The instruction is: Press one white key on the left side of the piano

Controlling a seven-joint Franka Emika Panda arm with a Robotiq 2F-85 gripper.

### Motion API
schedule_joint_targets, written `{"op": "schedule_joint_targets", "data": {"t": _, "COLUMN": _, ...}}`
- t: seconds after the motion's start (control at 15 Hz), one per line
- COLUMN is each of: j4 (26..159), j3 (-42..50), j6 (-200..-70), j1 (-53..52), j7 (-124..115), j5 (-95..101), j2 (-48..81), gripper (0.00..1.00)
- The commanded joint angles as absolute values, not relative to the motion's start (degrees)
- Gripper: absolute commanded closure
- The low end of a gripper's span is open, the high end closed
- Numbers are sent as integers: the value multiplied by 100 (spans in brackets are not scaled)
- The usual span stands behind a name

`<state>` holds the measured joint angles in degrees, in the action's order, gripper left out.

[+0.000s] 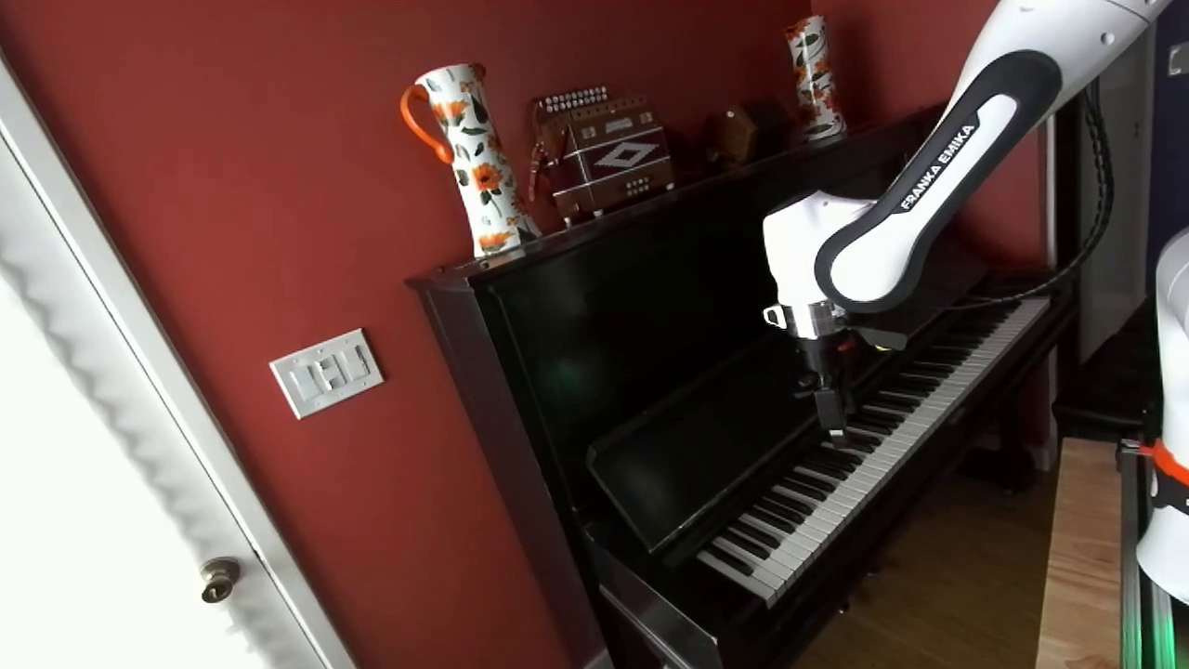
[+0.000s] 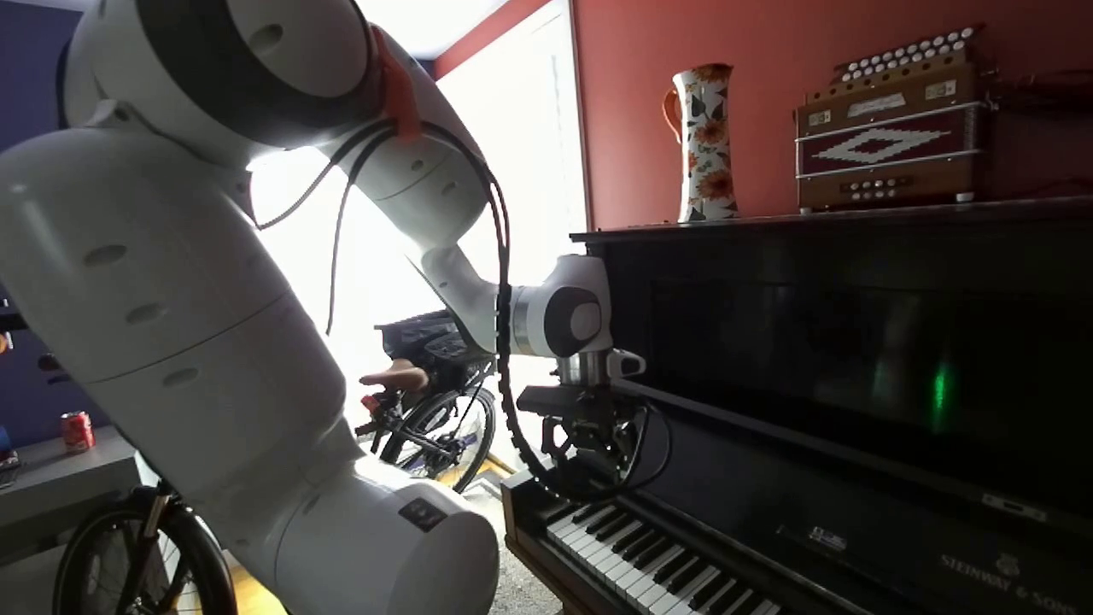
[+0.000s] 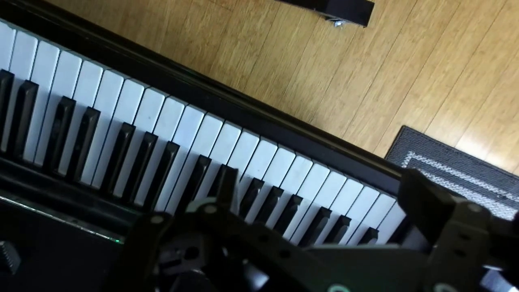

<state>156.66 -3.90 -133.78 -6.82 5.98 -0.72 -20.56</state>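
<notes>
In an exterior view we see the white robot arm [image 2: 184, 282] taking up much of the left half, its dark gripper [image 2: 595, 453] hanging near the left end of the black piano [image 2: 811, 342]. The white and black keys [image 2: 657, 568] run down to the bottom edge; we cannot tell whether the fingertips touch any. Black cables [image 2: 504, 342] loop beside the wrist. On the piano's top we find an upright flowered jug [image 2: 707, 145] and, to its right, a brown accordion [image 2: 888, 141], before a red wall [image 2: 632, 171]. Behind the arm we make out a bicycle [image 2: 444, 440], and at far left a red can [image 2: 78, 432] on a grey table [image 2: 85, 465].
</notes>
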Motion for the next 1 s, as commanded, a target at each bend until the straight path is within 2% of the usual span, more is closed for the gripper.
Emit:
{"op": "schedule_joint_targets", "data": {"t": 0.0, "j4": 15798, "j3": -283, "j6": -14047, "j1": -743, "j7": 630, "j5": -427, "j2": -1829, "gripper": 0}}
{"op": "schedule_joint_targets", "data": {"t": 0.13, "j4": 15725, "j3": -214, "j6": -14449, "j1": -789, "j7": 777, "j5": -663, "j2": -1504, "gripper": 0}}
{"op": "schedule_joint_targets", "data": {"t": 0.2, "j4": 15758, "j3": -217, "j6": -14665, "j1": -765, "j7": 778, "j5": -686, "j2": -1378, "gripper": 25}}
{"op": "schedule_joint_targets", "data": {"t": 0.27, "j4": 15762, "j3": -197, "j6": -14881, "j1": -768, "j7": 845, "j5": -762, "j2": -1244, "gripper": 25}}
{"op": "schedule_joint_targets", "data": {"t": 0.8, "j4": 15764, "j3": -140, "j6": -15697, "j1": -718, "j7": 1445, "j5": -1346, "j2": -245, "gripper": 89}}
{"op": "schedule_joint_targets", "data": {"t": 0.93, "j4": 15762, "j3": -173, "j6": -15683, "j1": -635, "j7": 1508, "j5": -1347, "j2": -82, "gripper": 100}}
